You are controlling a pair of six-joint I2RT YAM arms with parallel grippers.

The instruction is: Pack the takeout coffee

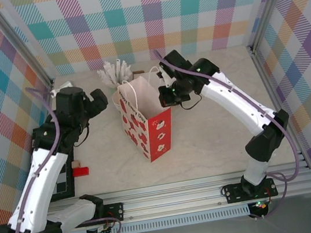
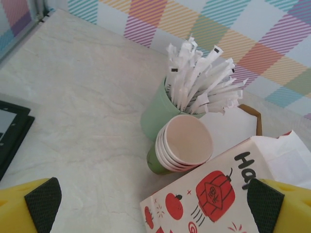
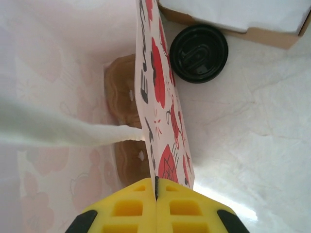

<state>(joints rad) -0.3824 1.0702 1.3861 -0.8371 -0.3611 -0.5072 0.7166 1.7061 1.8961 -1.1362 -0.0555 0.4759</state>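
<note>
A white paper bag with red prints stands open mid-table. My right gripper is shut on its upper right wall, and the right wrist view shows the yellow jaws pinching the printed wall. A brown cardboard carrier lies on the bag's floor. Outside the bag, a round black lid is seen from above; I cannot tell whether a cup sits under it, so the takeout coffee is not certain. My left gripper hovers left of the bag, open and empty, above bare table.
A green cup full of wrapped straws and a tilted stack of lidless green cups stand behind the bag. A cardboard box with white paper lies beside the lid. A black flat device and a red block sit at left.
</note>
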